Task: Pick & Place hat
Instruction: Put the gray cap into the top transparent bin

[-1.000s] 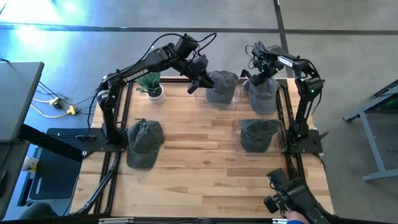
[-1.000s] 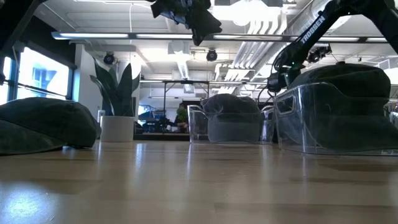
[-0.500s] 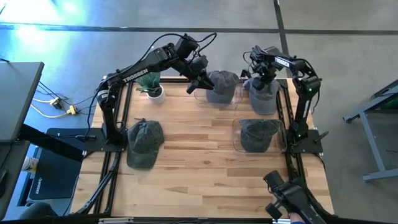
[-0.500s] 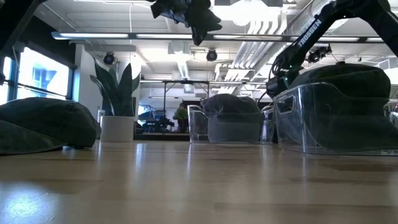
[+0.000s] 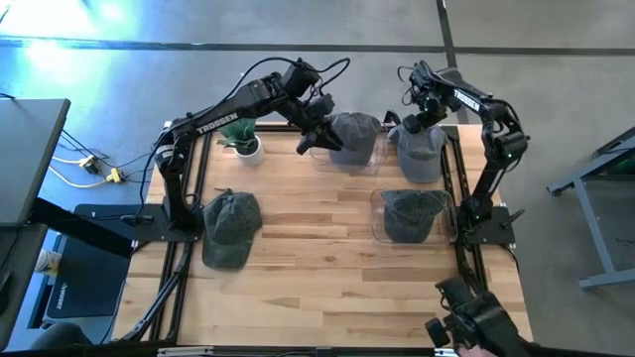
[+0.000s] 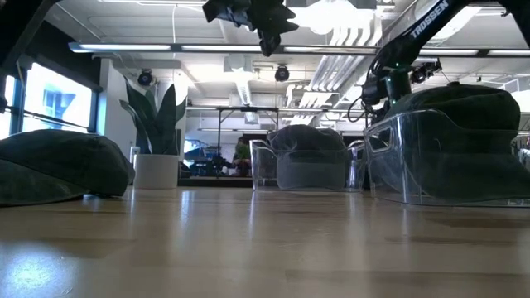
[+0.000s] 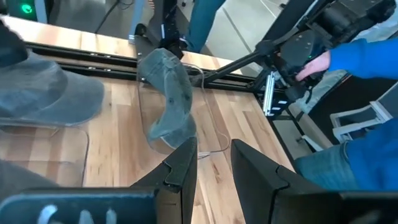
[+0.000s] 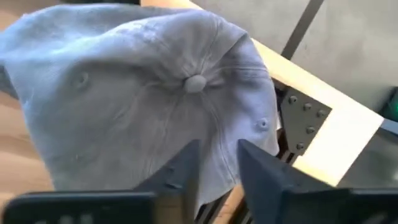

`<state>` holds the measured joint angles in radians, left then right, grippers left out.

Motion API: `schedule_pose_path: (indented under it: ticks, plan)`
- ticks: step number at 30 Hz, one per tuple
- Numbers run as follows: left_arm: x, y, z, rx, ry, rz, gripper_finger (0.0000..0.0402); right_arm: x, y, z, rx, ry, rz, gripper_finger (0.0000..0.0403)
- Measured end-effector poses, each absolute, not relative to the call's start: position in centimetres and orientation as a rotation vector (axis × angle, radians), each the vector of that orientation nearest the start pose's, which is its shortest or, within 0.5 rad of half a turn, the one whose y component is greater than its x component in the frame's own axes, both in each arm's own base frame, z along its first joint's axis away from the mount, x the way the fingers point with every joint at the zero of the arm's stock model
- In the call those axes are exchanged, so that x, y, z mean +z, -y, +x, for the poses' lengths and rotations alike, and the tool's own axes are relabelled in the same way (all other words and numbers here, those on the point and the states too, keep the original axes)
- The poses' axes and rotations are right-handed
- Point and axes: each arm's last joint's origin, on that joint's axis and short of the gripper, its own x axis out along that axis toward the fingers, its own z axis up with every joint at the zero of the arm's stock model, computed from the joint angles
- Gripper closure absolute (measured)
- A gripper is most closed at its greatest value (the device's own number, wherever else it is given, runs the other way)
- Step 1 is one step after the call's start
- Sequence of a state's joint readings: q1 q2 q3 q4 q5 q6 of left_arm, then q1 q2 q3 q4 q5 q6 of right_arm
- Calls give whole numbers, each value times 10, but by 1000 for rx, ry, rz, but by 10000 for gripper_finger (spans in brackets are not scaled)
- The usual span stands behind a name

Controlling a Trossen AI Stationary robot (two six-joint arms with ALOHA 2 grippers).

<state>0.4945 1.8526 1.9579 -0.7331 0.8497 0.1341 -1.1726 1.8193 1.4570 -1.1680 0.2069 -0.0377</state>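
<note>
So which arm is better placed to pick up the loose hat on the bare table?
Probably left. The loose hat lies beside the left arm's base, while the right tool hovers over a far hat across the table.

My way across the counter point(image 5: 317, 258) lies open through the middle and along the near edge. Clear bins point(image 5: 409, 220) holding hats crowd the far and right edges; a potted plant point(image 5: 245, 141) blocks the far-left corner.
</note>
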Motion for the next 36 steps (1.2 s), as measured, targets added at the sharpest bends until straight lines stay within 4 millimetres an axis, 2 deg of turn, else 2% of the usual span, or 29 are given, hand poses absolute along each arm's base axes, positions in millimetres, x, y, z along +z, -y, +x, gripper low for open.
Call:
schedule_pose_path:
  ticks: [6,10,19,30,36]
  plan:
    - [392,-166,366,-399,-463,-260,308,223,325,130,-1220,-1412,748,194]
    - [392,-166,365,-407,-461,-263,308,211,327,137,-1301,-1477,705,169]
    - [392,-166,365,-424,-460,-274,308,190,324,143,-1263,-1707,603,184]
    - [392,-166,365,-434,-457,-277,308,176,327,143,-1234,-1790,554,198]
    - [393,-165,365,-460,-451,-289,308,170,329,144,-1151,-1827,518,217]
